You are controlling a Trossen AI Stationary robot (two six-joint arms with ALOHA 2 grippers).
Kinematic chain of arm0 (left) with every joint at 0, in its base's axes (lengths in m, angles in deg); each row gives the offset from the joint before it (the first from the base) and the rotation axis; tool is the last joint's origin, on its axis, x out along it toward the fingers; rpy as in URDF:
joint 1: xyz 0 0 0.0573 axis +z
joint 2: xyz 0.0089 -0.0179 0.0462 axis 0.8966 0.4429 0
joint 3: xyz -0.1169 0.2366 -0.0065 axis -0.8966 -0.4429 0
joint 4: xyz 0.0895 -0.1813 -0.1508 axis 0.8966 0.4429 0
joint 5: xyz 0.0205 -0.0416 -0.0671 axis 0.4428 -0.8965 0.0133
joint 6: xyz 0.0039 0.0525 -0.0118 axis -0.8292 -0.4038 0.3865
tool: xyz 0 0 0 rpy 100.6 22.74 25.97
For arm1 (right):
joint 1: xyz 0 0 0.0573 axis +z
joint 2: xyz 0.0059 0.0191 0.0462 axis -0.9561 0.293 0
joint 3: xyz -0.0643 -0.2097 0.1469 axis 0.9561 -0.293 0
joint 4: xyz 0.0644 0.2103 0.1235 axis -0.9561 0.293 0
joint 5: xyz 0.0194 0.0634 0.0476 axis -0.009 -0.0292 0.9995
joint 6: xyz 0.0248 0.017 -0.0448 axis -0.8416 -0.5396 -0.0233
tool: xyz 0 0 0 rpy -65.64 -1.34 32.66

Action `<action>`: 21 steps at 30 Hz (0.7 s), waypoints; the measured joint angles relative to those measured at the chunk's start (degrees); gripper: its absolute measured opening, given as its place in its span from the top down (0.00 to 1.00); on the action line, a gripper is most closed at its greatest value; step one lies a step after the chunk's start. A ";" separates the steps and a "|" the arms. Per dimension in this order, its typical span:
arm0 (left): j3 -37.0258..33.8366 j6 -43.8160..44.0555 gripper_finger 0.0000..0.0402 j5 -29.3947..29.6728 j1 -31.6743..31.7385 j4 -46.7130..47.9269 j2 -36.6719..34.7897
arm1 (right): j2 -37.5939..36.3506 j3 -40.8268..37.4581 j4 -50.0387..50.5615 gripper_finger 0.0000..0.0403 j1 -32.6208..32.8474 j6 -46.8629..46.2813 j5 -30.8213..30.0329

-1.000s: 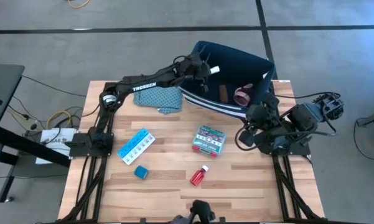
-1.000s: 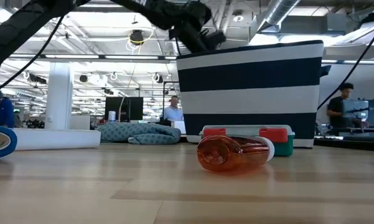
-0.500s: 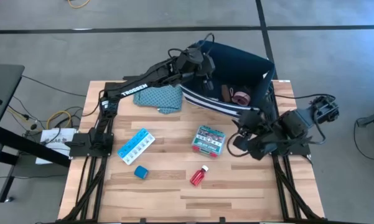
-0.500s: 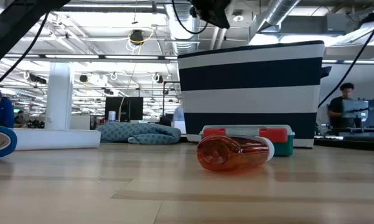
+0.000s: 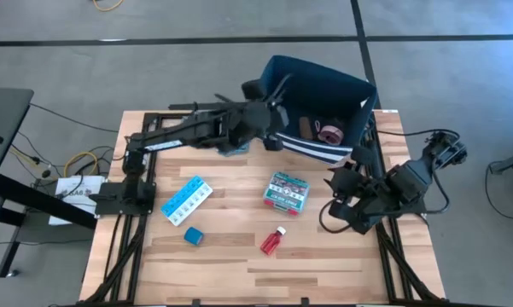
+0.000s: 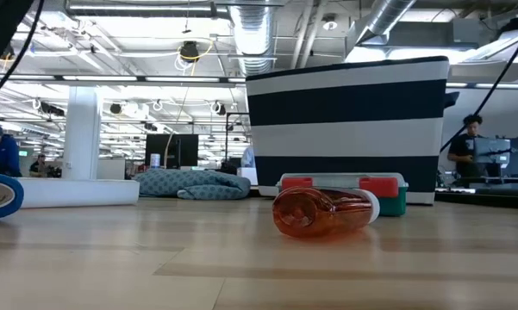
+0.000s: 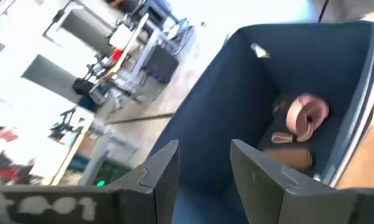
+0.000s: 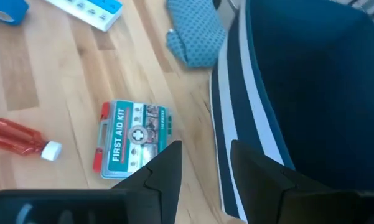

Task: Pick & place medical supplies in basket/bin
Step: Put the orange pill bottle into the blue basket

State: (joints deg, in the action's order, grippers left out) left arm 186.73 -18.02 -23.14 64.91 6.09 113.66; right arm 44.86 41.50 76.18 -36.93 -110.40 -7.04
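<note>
The left gripper (image 5: 276,135) has withdrawn from the soft navy striped bin (image 5: 324,85), fingers parted, empty. Beside the bin lies the flat teal-red first-aid box (image 5: 285,192): rigid, light, best gripped across its short edges.

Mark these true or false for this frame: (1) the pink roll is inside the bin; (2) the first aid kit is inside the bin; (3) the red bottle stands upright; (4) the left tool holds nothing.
1. True: the pink roll lies inside the navy bin.
2. False: the first aid kit lies on the table, outside the bin.
3. False: the red bottle lies on its side.
4. True: the left tool is open and empty, facing into the bin.
</note>
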 joint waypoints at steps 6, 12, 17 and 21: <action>-0.03 5.15 0.66 4.44 -3.66 11.24 -0.22 | -1.92 -5.71 0.06 0.68 0.11 -5.24 -2.52; -0.04 9.94 0.66 3.89 -4.70 12.70 0.26 | -1.87 -8.64 0.00 0.68 -0.16 -5.91 -1.99; -0.02 12.55 0.66 3.28 -4.63 12.71 0.26 | -1.87 -8.80 -0.25 0.68 0.04 -6.33 -0.57; -0.02 12.75 0.66 2.98 -4.66 12.49 0.26 | -1.87 -8.80 -0.27 0.68 0.37 -9.31 -0.46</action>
State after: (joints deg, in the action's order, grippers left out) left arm 186.71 -5.28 -20.16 60.25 18.58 113.92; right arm 42.98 32.69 75.91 -36.56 -119.71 -7.50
